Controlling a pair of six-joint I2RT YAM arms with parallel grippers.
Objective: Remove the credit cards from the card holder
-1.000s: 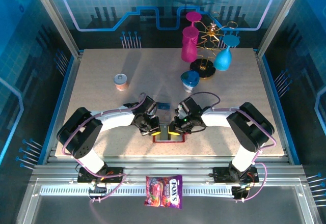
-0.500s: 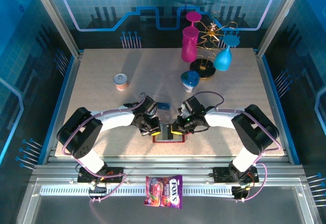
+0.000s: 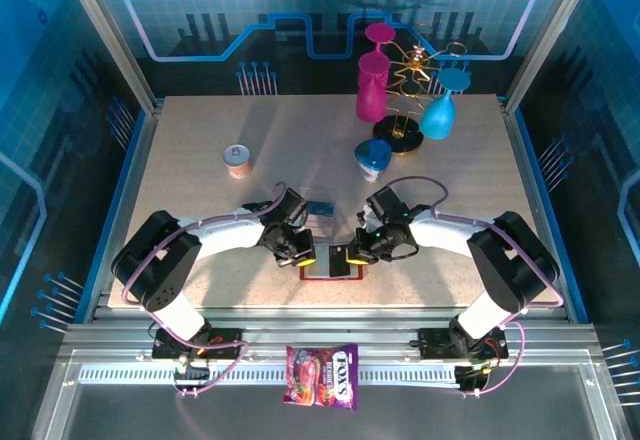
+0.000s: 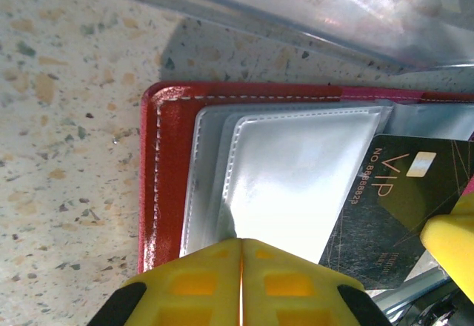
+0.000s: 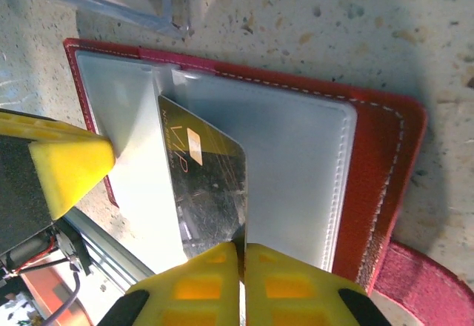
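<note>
Speckled stone-look table (image 3: 200, 210) carries the scene; at its near edge, between the two arms, the dark red card holder (image 5: 385, 155) lies open and flat, its greyish clear pockets facing up. The left gripper (image 4: 241, 267) has its yellow fingers pressed together on the edge of a clear pocket leaf, apparently anchoring the holder. The right gripper (image 5: 243, 274) has its fingers together on the near edge of a dark card (image 5: 211, 193) marked VIP, which sits tilted and partly out of its pocket. The step in hand looks like extraction of this card; the next move calls for a steady pull along the pocket's opening while the left grip keeps the holder from sliding.
</note>
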